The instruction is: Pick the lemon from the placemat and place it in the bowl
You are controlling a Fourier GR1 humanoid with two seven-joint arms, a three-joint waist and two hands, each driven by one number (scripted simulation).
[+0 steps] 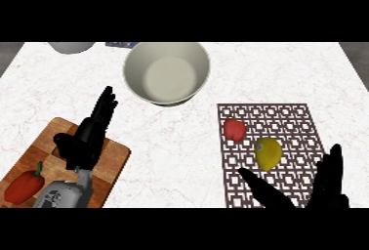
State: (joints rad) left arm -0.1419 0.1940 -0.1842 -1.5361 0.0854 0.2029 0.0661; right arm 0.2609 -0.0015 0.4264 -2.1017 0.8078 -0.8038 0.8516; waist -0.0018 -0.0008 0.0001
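On the white desk [302, 73], the lemon [268, 153] lies on the placemat [288, 122], the spread, empty right hand [317, 188] just below; left hand [90, 134] wide too.

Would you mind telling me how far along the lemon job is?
Nothing is done yet: the lemon lies on the placemat beside a red fruit. The open right hand is just below the lemon, not touching it. Grasping, lifting and placing it in the empty bowl remain. The left hand rests open.
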